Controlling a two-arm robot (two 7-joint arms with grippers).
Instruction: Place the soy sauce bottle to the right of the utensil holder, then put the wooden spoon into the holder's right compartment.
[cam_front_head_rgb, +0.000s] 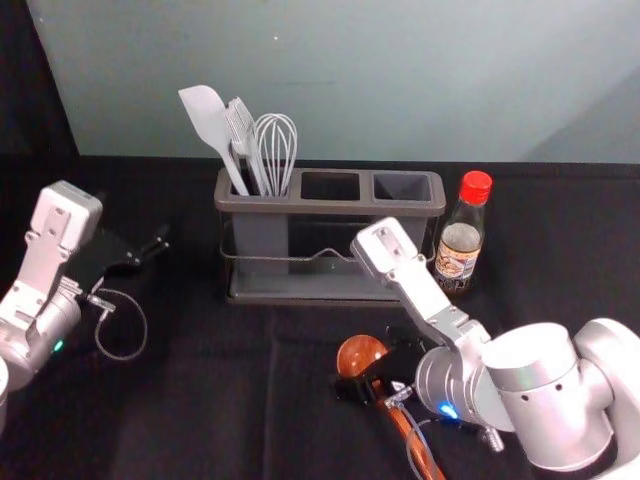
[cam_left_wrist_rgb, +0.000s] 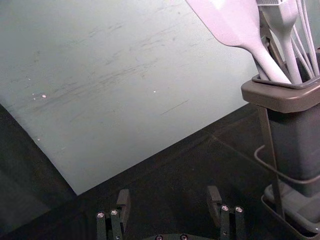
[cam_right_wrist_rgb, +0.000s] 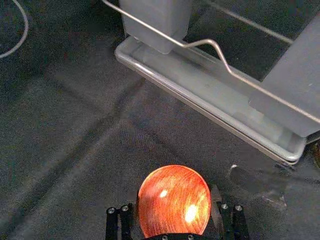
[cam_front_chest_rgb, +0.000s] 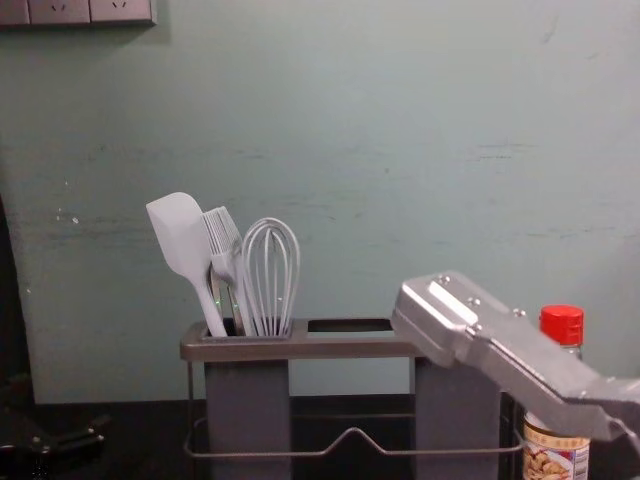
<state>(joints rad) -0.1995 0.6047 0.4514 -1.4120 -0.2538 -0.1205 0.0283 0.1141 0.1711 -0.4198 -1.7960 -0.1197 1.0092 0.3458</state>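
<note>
The wooden spoon is in front of the utensil holder, at the right gripper; whether clamped, cannot tell. It looks light and stiff, its glossy bowl probably slippery; best held just below that. The neck is hidden, the handle end cut off. Left of the holder, the idle left gripper stands spread; right of it, the soy sauce bottle.

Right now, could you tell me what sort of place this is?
Probably a robot test area with kitchen props: black cloth, a utensil holder and a soy sauce bottle beside it.
</note>
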